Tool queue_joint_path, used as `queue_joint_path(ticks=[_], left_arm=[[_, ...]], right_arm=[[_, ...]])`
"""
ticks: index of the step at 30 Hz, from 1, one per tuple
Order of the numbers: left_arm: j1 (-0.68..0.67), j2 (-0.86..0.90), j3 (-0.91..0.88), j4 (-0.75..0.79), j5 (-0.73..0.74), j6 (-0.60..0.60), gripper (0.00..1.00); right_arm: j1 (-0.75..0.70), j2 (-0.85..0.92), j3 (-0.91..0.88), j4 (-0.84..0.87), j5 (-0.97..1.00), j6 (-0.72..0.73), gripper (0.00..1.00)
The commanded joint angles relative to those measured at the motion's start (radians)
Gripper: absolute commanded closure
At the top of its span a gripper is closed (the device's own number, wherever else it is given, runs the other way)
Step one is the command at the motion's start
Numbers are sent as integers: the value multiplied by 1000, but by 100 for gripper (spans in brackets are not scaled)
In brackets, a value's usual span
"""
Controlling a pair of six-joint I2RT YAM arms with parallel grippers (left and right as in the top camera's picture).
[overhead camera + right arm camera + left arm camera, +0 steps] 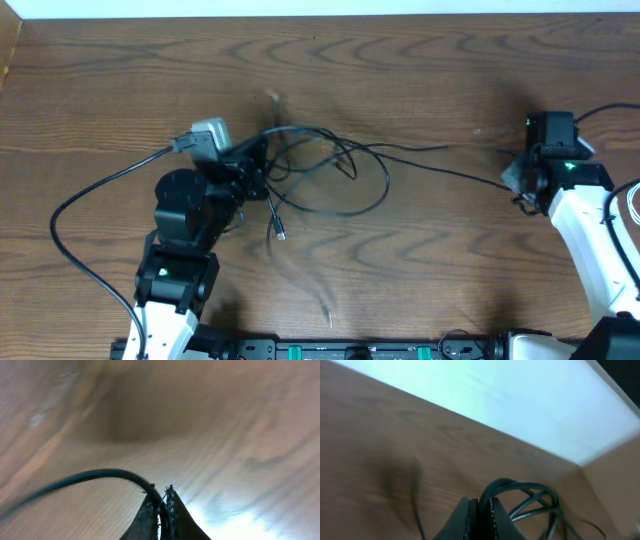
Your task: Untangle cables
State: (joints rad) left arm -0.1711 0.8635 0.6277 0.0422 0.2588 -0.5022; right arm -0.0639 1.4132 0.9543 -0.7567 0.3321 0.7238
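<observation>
A tangle of thin black cables lies left of the table's middle, with one plug end trailing toward the front. My left gripper is at the tangle's left side. In the left wrist view its fingers are shut on a black cable, and loops fan out to the right. One strand runs right from the tangle to my right gripper. The right wrist view shows that gripper shut on this black cable, which curves away to the left.
A thick black cord belonging to the left arm loops over the table's left part. The table's far edge runs along the top, and its left edge is at the upper left. The right arm's white body is at the right.
</observation>
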Motion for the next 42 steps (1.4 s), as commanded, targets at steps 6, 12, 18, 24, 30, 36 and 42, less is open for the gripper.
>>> queue_joint_path(ticks=[6,12,18,24,30,36,42], left_arm=[[120,5,11,18,-277,-144,92],[128,15,11,11,-224,-150,92],[142,34,11,3,-352,-74,92],[222,34,11,-17,-526,-75,92],[283,37,11,-96,-523,-79,92],[341,49,11,-136,-533,-104,92],[352,74,11,-150,-406,-165,92]], right_arm=[[-200,12,1,-40,171,5,98],[-249,12,1,-18,72,4,96],[-254,12,0,-31,215,2,99],[-315,16,-1,-50,228,47,99],[-366,39,-1,-45,185,47,99],[-375,71,-1,-41,145,47,99],[-373,72,-1,10,-21,-18,99]])
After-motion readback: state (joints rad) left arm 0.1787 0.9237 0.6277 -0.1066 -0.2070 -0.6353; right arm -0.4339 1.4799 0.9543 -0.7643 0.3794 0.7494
